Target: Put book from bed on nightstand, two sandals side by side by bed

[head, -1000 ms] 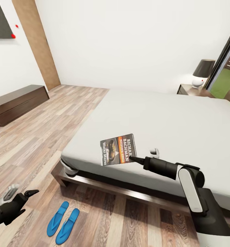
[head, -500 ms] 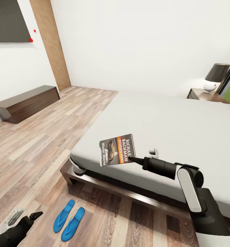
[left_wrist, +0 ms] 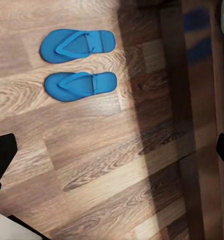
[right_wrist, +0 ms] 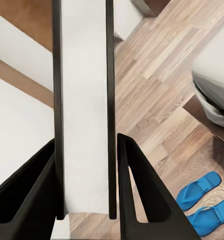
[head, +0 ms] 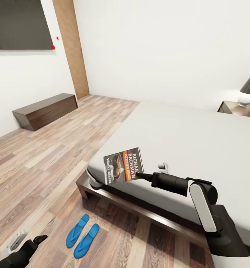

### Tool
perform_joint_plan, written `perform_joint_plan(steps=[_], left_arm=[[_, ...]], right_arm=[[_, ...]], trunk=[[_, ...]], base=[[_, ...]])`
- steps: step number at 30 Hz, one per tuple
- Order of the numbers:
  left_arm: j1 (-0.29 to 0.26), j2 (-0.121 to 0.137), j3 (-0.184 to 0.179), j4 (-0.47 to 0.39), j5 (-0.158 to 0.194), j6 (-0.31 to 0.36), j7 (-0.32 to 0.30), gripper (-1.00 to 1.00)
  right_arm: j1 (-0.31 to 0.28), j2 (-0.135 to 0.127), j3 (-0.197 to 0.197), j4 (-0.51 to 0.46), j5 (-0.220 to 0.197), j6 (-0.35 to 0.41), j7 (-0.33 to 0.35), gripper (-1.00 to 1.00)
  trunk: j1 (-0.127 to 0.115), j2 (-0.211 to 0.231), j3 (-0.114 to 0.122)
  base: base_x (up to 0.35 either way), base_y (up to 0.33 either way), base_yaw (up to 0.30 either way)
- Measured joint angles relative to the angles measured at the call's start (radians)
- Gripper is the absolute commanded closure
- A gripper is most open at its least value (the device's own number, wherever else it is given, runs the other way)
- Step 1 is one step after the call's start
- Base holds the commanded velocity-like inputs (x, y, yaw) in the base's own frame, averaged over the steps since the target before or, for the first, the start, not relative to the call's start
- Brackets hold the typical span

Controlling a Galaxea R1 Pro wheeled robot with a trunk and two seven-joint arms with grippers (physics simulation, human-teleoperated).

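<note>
Head view: the right pincer [head: 139, 174] is clamped on the book [head: 123, 166], holding it by its lower corner clear of the mattress, above the near corner of the bed [head: 199, 137]. Right wrist view confirms the fingers [right_wrist: 137, 200] closed on the page block. The book looks light and thin but likely to flex and pivot in a corner hold; a firmer hold would be mid-spine. The nightstand [head: 238, 108] stands well apart, beside the far side of the bed, under a lamp [head: 249, 89]. Both sandals [head: 82, 235] lie side by side on the floor near the bed. Left pincer [head: 38, 239]: apart.
</note>
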Motion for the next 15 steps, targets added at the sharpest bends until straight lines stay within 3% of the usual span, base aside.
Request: perform_joint_plan(steps=[9, 15], left_arm=[[0.0, -0.002, -0.003, 0.004, 0.0, 0.0, 0.0, -1.0], [0.0, -0.003, -0.004, 0.006, 0.001, -0.001, 0.0, -1.0]], right_arm=[[0.0, 0.003, 0.006, 0.0, 0.002, 0.0, -0.003, 1.0], [-0.005, -0.001, 0.049, 0.0, 0.004, 0.001, -0.018, 1.0]], trunk=[[0.0, 0.0, 0.01], [0.0, 0.0, 0.014]], base=[[0.0, 0.0, 0.223], [0.0, 0.0, 0.152]])
